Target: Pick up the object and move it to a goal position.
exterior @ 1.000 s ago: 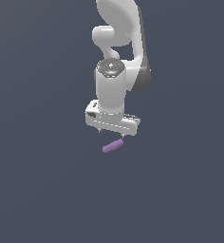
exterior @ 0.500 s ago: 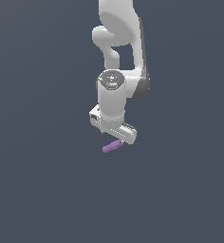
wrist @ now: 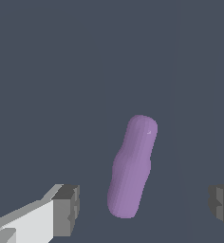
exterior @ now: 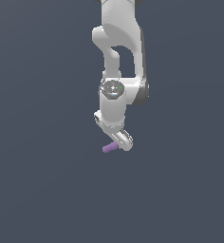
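Observation:
The object, a small light-purple capsule, lies on the dark grey floor just under the white arm's hand. In the wrist view the capsule lies lengthwise between my two fingers, touching neither. My gripper is open, with a wide gap on both sides of the capsule. In the exterior view the gripper hangs above the capsule's right end and hides part of it. No goal marker shows in either view.
The white arm rises straight up from the gripper to the exterior view's top edge. The dark grey floor is plain all around.
The wrist has turned, so the hand now shows narrower and slanted in the exterior view, and it has come lower over the capsule. The capsule has not moved.

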Controlling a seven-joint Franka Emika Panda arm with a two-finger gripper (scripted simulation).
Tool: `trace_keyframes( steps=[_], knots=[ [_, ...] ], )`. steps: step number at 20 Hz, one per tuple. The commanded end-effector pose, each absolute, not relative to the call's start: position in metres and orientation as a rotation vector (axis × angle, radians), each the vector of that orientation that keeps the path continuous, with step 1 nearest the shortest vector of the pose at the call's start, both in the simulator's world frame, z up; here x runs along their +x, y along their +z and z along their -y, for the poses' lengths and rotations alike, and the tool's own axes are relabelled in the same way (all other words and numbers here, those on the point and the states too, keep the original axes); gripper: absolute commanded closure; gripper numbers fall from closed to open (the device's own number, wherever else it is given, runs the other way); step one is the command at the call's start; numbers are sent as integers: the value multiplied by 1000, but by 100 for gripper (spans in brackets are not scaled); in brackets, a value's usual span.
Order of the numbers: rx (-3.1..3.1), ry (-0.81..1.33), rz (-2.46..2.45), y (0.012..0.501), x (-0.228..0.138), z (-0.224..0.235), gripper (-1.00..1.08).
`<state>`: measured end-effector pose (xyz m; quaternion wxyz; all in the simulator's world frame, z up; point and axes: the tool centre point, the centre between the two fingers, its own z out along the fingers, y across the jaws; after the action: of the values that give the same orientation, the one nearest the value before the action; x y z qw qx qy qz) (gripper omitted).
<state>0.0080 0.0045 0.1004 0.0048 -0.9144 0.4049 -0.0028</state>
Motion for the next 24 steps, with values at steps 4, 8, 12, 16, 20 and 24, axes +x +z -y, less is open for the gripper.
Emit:
trace_keyframes(
  steps=[4, 8, 12, 16, 20, 24],
  knots=[
    [-2776, -3, -1458, 85, 5, -5, -92],
    [-2728, -1, -1552, 77, 4, -5, -92],
    [-2693, 0, -1615, 72, 3, -5, -92],
    [-2676, 0, -1646, 70, 2, -5, -92],
    [-2677, 0, -1644, 69, 2, -5, -92],
    [-2676, 0, -1645, 60, 2, -5, -92]
  ],
)
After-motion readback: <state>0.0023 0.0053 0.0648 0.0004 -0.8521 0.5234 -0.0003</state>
